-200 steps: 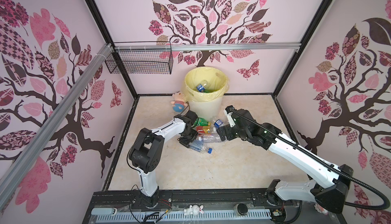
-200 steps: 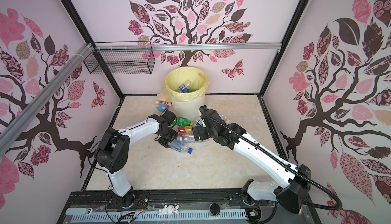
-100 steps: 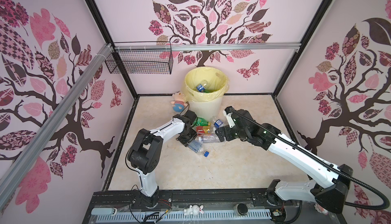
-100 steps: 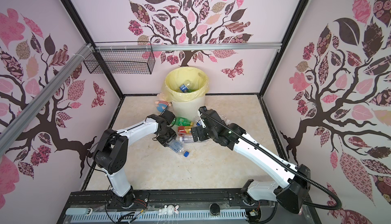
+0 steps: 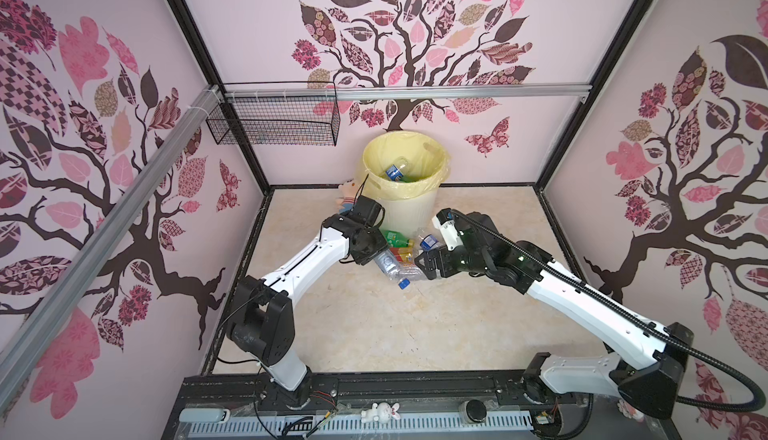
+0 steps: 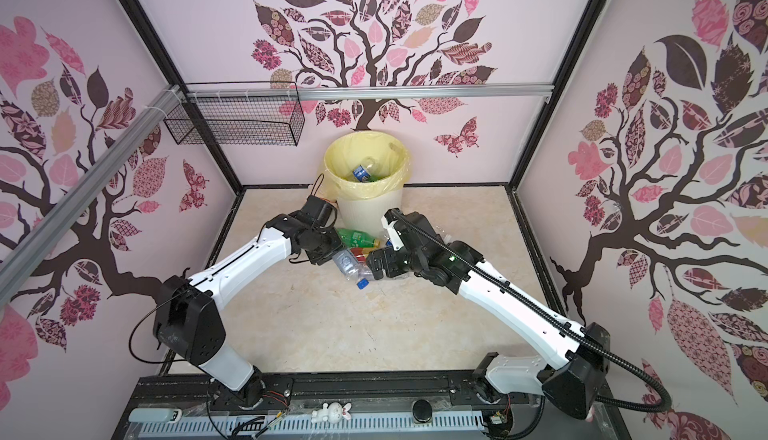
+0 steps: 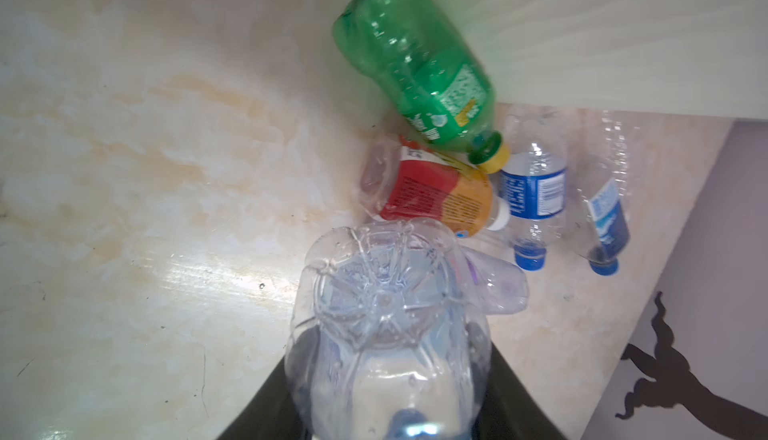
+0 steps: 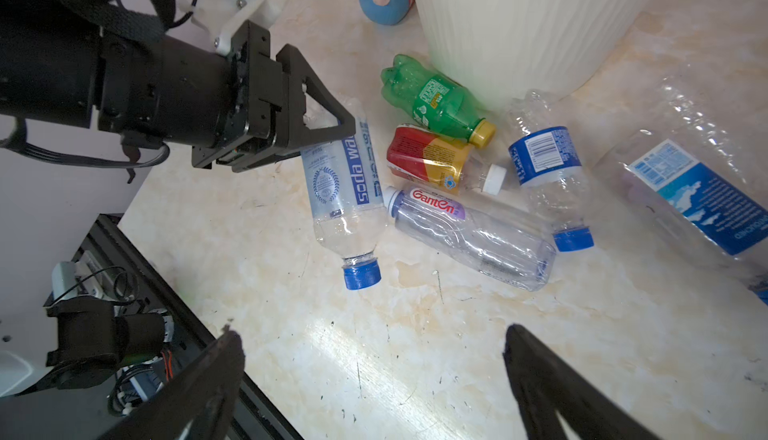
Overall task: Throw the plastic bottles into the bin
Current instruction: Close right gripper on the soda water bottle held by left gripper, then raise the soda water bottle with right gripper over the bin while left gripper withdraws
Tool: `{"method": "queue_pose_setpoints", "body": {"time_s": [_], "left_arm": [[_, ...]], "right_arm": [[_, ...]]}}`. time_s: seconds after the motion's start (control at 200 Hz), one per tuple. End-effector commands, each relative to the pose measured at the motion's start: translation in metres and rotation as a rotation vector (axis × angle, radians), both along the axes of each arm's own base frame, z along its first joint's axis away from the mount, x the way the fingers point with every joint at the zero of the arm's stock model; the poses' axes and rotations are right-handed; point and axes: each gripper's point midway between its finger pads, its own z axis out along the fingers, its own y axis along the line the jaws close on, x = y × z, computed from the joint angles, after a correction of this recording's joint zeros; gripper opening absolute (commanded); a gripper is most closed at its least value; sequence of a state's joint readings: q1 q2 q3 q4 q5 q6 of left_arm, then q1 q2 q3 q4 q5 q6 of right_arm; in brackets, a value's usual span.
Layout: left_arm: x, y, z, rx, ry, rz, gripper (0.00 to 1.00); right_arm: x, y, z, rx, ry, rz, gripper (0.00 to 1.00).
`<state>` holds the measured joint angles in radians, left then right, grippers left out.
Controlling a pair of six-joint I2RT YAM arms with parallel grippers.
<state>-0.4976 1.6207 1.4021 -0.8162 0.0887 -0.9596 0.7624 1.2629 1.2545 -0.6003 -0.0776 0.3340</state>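
The left claw (image 8: 328, 142) is pinched tight on the soda water bottle (image 8: 345, 192), close to its flat bottom end. The blue cap (image 8: 361, 275) points away from the claw, down toward the floor (image 8: 415, 354). I cannot tell if the cap touches it.

I think this bottle is empty, so it is very light. Its skin looks thin and soft, so it squashes when squeezed. It is smooth and round, so it can slip out. Held at one end, it may swing or tip. A hold in the middle, on the label (image 8: 357, 167), looks safer to me.

More plastic bottles (image 5: 401, 250) lie just past the claw's tips. The red and yellow bottle (image 8: 428, 155) is nearest. The green bottle (image 8: 436, 101) lies behind it, right by the bin. The Ganten bottle (image 8: 469, 234) lies beside the held bottle's neck. A blue-label bottle (image 8: 544, 167) is a bit farther off.

The bin (image 8: 519, 22) stands just beyond the claw and is taller than it. Some bottles (image 5: 395, 171) are inside it. I think the claw must go up over the rim.

The right claw (image 8: 372, 332) is spread wide and holds nothing. It faces the left claw from across the pile.
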Motion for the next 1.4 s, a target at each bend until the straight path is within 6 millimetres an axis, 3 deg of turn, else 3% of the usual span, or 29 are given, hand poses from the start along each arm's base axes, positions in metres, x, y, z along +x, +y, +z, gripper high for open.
{"method": "queue_pose_setpoints", "body": {"time_s": [0.0, 0.32, 0.5, 0.68, 0.83, 0.965, 1.19, 1.395], "left_arm": [[0.020, -0.015, 0.062, -0.078, -0.195, -0.085, 0.49], [0.024, -0.052, 0.174, -0.346, -0.448, -0.192, 0.48], [0.014, -0.078, 0.213, -0.430, -0.522, -0.290, 0.48], [0.003, -0.093, 0.228, -0.474, -0.542, -0.356, 0.48], [-0.002, -0.098, 0.229, -0.480, -0.534, -0.379, 0.49], [-0.004, -0.102, 0.229, -0.489, -0.527, -0.385, 0.49], [-0.006, -0.110, 0.226, -0.490, -0.502, -0.395, 0.53], [0.008, -0.096, 0.239, -0.508, -0.517, -0.320, 0.68]], "right_arm": [[0.003, 0.009, 0.027, 0.084, -0.005, 0.028, 1.00], [0.026, -0.006, 0.058, 0.193, -0.010, -0.019, 0.99], [0.037, 0.000, 0.069, 0.204, -0.042, -0.016, 1.00], [0.055, -0.007, 0.077, 0.200, -0.078, -0.058, 0.99], [0.068, -0.020, 0.079, 0.194, -0.099, -0.091, 0.96], [0.067, -0.015, 0.084, 0.206, -0.116, -0.057, 0.87], [0.061, -0.011, 0.093, 0.267, -0.143, -0.024, 0.58], [0.060, -0.017, 0.098, 0.251, -0.162, -0.044, 0.52]]}}
